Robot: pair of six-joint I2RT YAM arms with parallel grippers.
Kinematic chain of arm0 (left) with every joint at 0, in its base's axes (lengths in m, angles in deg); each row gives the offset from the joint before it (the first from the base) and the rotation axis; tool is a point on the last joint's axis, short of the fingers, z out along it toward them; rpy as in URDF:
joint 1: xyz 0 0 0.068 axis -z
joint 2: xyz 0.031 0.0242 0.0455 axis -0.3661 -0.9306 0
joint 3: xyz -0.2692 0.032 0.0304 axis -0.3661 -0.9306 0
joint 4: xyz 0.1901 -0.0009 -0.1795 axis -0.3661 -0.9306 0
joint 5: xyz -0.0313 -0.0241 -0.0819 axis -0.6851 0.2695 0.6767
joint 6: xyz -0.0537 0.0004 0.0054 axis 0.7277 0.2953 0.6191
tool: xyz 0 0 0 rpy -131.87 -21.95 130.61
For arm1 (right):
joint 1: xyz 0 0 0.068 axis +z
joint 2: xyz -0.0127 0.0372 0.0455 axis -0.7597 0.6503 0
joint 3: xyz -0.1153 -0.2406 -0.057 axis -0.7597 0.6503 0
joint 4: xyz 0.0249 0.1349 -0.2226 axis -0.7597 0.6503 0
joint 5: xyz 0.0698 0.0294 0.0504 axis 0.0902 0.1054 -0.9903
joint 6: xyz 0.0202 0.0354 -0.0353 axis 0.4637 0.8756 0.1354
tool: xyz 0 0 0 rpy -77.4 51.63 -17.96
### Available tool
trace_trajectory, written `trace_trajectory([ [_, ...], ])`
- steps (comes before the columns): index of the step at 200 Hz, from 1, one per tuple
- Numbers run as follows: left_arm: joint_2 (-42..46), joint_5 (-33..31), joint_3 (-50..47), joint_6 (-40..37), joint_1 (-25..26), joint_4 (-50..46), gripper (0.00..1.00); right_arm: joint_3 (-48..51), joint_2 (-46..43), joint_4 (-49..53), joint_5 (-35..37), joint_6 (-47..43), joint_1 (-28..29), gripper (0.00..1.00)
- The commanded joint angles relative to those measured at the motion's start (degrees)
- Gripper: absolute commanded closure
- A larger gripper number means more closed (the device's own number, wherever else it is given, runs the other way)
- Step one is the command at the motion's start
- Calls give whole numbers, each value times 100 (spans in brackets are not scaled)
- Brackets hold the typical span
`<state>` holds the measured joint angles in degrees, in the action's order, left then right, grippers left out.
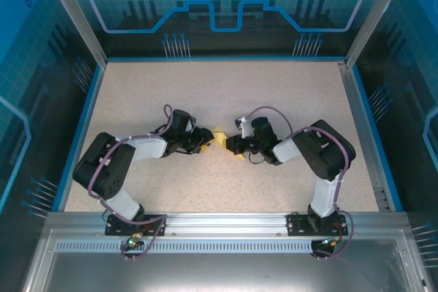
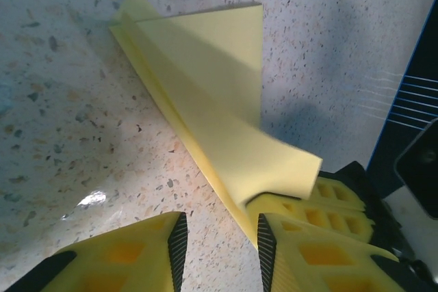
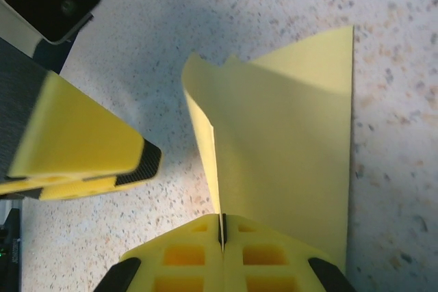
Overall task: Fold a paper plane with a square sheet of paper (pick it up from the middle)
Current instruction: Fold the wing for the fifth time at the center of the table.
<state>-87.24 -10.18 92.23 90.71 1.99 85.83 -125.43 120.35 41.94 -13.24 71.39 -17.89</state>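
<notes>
Two grippers crowd one small fold of paper, and there is little room for error. My right gripper [image 3: 222, 229] is clenched on an edge of the paper plane [image 3: 287, 135], with the sheet pinched in the seam between the pressed pads. My left gripper [image 2: 219, 241] is released. Its jaws stand apart with bare table [image 2: 61, 100] showing in the gap. The plane's lower edge runs down just beside one of its fingers [image 2: 308, 258], but I judge nothing is gripped there. The plane sits at the middle of the table between my two wrists, partly folded, with one flap standing up off the surface along the crease.

My hold is narrow and at the very edge, which worries me most. If the right arm pulls or twists while the left presses down, the thin paper could slip out or tear at the pinch. If the left jaws close off the crease, they would crumple the raised flap instead of sharpening the fold. The flap may also spring open once it is let go. With my fingers this near each other, a careless closing move could knock one gripper into the other and drag the plane askew.
</notes>
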Motion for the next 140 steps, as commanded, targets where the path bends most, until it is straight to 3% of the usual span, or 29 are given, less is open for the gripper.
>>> trace_trajectory([
  [1, -121, 85, 161, -97, 40, 136, 65, 130, 185, -187, -144, 313, -149, 100],
  [140, -705, 197, 617, -336, 88, 525, 72, 164, 289, -480, -670, 1220, -501, 100],
])
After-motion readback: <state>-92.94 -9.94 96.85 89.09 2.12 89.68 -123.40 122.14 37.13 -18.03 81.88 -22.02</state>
